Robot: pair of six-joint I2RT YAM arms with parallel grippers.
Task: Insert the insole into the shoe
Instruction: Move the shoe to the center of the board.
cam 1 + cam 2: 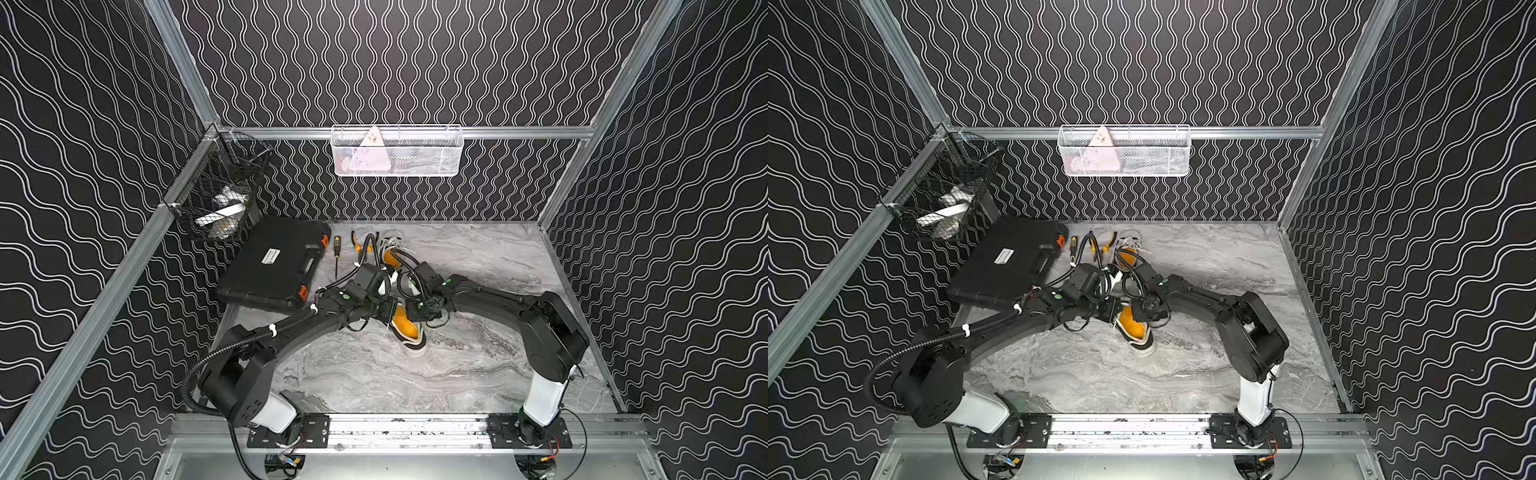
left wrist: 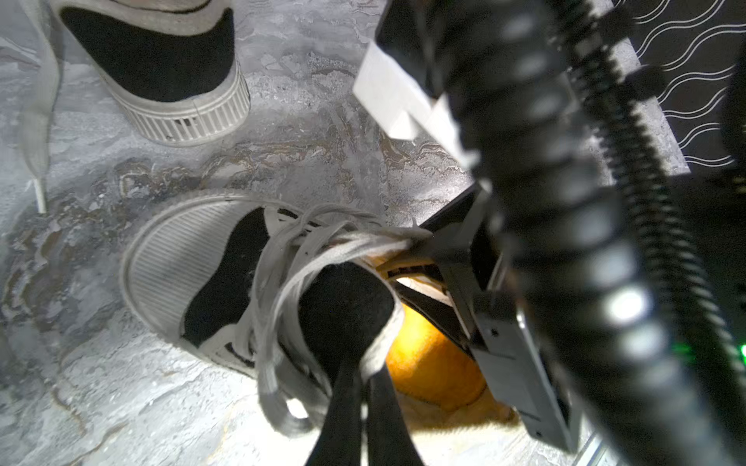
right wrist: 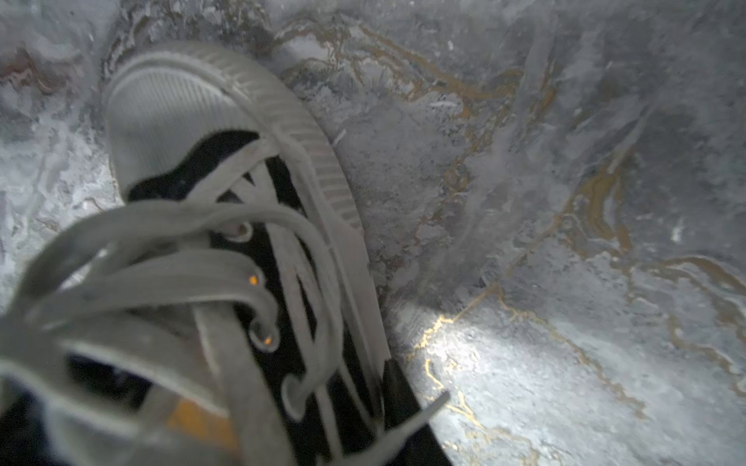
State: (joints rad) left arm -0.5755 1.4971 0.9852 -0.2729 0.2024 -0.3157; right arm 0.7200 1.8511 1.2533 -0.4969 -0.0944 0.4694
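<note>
On the marbled counter (image 1: 478, 353) the shoe (image 1: 413, 347) lies with its heel toward the arms' bases, and the orange insole (image 1: 405, 325) sits in its opening. Both arms meet over it. The left pincer (image 2: 357, 375) is clamped tight on the black tongue (image 2: 343, 302). The right pincer (image 2: 434, 282) dips into the opening above the insole, though I cannot tell how wide it stands. Beyond lie a second shoe (image 1: 392, 247), a screwdriver (image 1: 336, 253) and a black tool case (image 1: 274, 264).

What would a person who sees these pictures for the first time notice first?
Two black arms meet over a black shoe with a bright orange inside, at the middle of the marble table. The left gripper pinches its tongue; a black tool case lies at the left.
</note>
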